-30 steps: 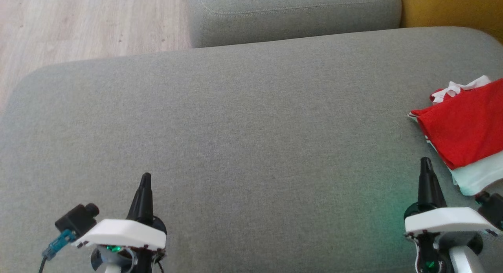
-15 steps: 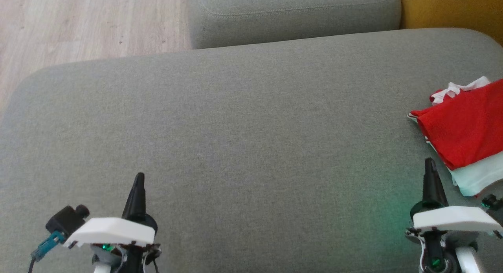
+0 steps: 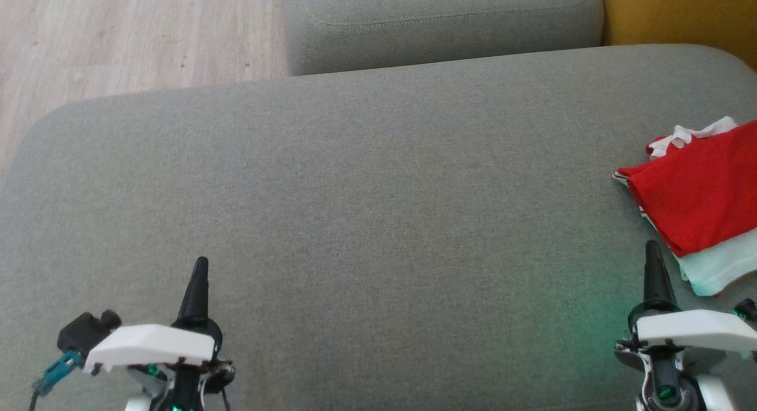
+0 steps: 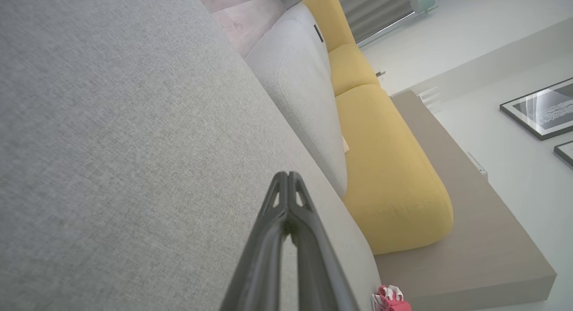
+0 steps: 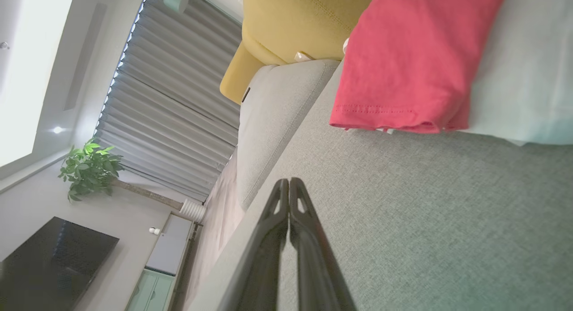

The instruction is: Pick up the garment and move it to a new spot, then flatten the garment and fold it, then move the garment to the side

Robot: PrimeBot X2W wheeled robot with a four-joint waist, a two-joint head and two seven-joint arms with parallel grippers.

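Grey sofa [image 3: 355,222]; folded garment [image 3: 698,198] skewed, far right

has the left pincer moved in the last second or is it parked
Yes. The left pincer has slid left in the head view, away from the red garment, which keeps its place on the grey sofa cushion.

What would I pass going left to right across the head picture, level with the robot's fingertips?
First the left fingers, shut, then the grey sofa cushion, then the right fingers, shut too, then the folded garment, red and white, at the right edge.
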